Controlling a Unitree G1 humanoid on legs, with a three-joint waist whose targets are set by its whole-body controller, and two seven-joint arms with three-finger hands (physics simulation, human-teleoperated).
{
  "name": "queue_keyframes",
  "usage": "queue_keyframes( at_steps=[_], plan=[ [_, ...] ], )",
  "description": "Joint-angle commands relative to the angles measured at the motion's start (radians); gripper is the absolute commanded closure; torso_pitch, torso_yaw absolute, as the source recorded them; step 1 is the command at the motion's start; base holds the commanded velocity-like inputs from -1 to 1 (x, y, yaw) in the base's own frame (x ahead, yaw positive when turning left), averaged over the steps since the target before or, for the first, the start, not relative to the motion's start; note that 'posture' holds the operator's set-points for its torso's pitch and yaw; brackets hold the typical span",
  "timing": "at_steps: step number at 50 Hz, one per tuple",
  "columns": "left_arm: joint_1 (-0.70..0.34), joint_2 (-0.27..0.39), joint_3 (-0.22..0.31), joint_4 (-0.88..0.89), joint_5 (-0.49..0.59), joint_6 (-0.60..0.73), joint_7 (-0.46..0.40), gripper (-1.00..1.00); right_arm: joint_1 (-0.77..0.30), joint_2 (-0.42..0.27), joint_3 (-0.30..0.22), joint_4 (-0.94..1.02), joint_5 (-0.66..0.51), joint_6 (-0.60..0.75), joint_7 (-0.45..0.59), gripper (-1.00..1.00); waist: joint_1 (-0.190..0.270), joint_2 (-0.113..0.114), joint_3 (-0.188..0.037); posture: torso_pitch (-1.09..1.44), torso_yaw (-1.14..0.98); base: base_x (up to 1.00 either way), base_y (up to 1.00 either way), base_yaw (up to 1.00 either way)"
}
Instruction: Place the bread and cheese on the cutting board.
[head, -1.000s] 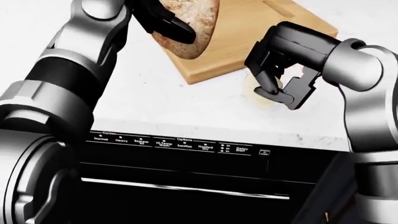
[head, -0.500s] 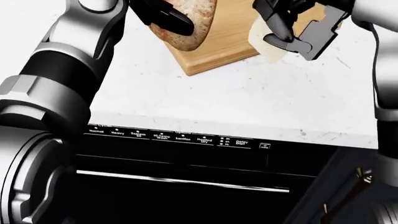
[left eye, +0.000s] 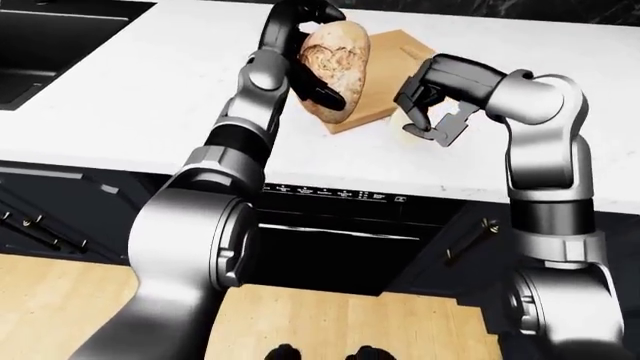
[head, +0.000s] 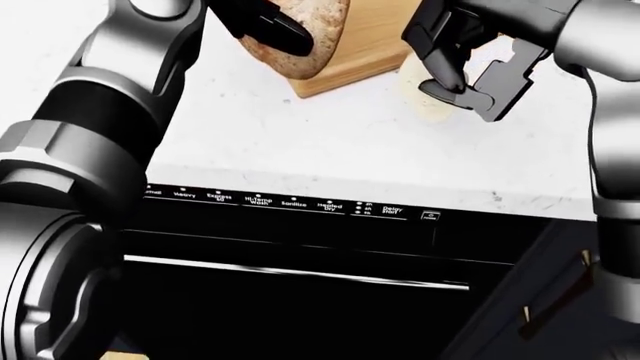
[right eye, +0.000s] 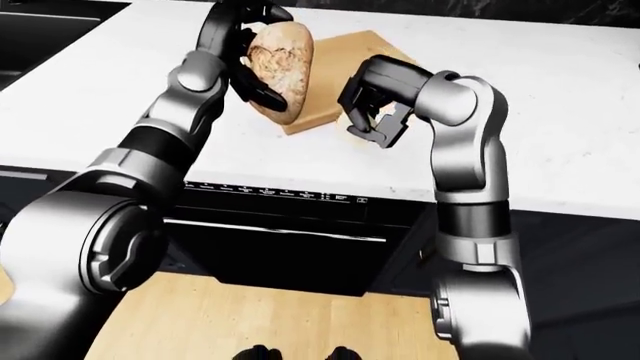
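A brown bread loaf (left eye: 338, 52) is held on end in my left hand (left eye: 318, 82), whose dark fingers close round its left side, over the left part of the wooden cutting board (left eye: 392, 66). My right hand (left eye: 428, 120) is shut on a pale cheese wedge (head: 422, 94), just right of the board's near corner and low over the white counter (left eye: 150, 90). The cheese also shows in the left-eye view (left eye: 404, 129). I cannot tell whether the cheese touches the counter.
A black dishwasher with a control panel (head: 290, 202) and a handle bar (head: 300, 274) sits under the counter edge. A dark sink (left eye: 50, 34) lies at the top left of the left-eye view. Dark cabinets (left eye: 470, 240) flank the dishwasher above a wooden floor.
The head view has shifted, so the counter sits higher in the picture. My right hand lifted the cheese up toward the board's right edge, then dropped back a little. The left hand still holds the bread.
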Motion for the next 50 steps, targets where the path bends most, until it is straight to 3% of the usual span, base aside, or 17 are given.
queue_keyframes(
  at_steps=[1, 8, 12, 14, 30, 47, 50],
  plan=[
    [-0.039, 0.007, -0.001, -0.034, 0.001, -0.031, 0.011, 1.00, -0.033, -0.012, -0.020, -0.043, 0.008, -0.008, -0.017, 1.00, -0.001, -0.004, -0.039, 0.39, 0.00, 0.00, 0.00, 0.00],
    [-0.056, 0.009, 0.005, -0.035, 0.000, -0.065, 0.064, 1.00, -0.026, -0.007, -0.019, -0.047, 0.011, -0.005, -0.020, 1.00, -0.002, -0.003, -0.029, 0.39, 0.00, 0.00, 0.00, 0.00],
    [-0.056, 0.003, -0.004, -0.033, 0.004, -0.026, 0.027, 0.93, -0.024, -0.007, -0.020, -0.047, 0.012, -0.006, -0.021, 1.00, -0.003, -0.003, -0.025, 0.39, 0.00, 0.00, 0.00, 0.00],
    [-0.049, 0.001, -0.007, -0.034, 0.009, -0.013, 0.015, -1.00, -0.018, -0.006, -0.020, -0.055, 0.014, -0.004, -0.019, 1.00, -0.004, -0.003, -0.023, 0.39, 0.00, 0.00, 0.00, 0.00],
    [-0.051, 0.021, -0.006, -0.034, 0.018, -0.001, 0.013, -1.00, -0.009, 0.004, -0.015, -0.071, 0.011, 0.004, -0.016, 1.00, -0.006, -0.004, -0.023, 0.39, 0.00, 0.00, 0.00, 0.00],
    [-0.081, 0.059, -0.020, -0.040, 0.031, -0.003, -0.047, -1.00, -0.049, -0.015, -0.021, -0.052, 0.011, 0.012, -0.012, 1.00, -0.005, -0.003, -0.016, 0.39, 0.00, 0.00, 0.00, 0.00],
    [-0.081, 0.071, -0.026, -0.044, 0.029, -0.004, -0.096, -1.00, -0.084, -0.047, -0.033, 0.030, 0.012, -0.019, -0.039, 1.00, -0.006, -0.002, -0.015, 0.39, 0.00, 0.00, 0.00, 0.00]
  ],
)
